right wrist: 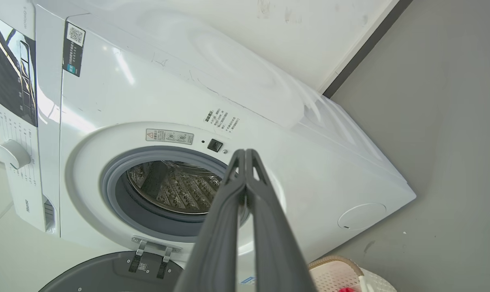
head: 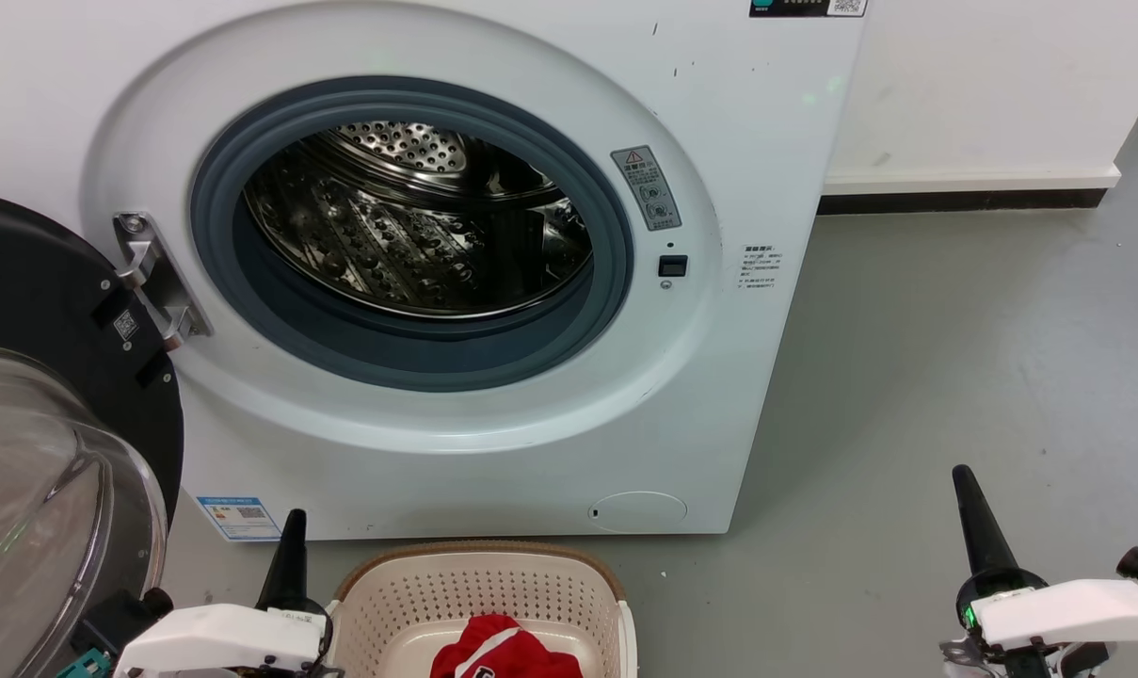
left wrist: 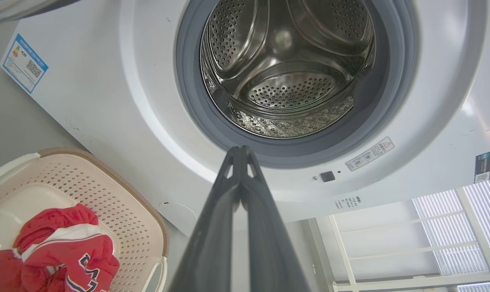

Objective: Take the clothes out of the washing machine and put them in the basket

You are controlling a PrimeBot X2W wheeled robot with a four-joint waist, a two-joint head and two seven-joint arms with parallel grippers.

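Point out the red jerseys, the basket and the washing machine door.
red jerseys (left wrist: 66,251), left wrist view, crumpled red fabric.
basket (head: 479,589), head view, far perforated wall.
washing machine door (head: 41,282), head view, black inner frame.

My head camera's bottom edge cuts the basket (head: 479,589) through the middle, so I see only the top of the clothes (head: 503,650). I can't tell how many pieces are in that heap. The door (head: 51,311) runs off the left edge. The warning sticker (head: 646,188) is too small for me to read. In the left wrist view, folds hide most of the lettering (left wrist: 88,269).
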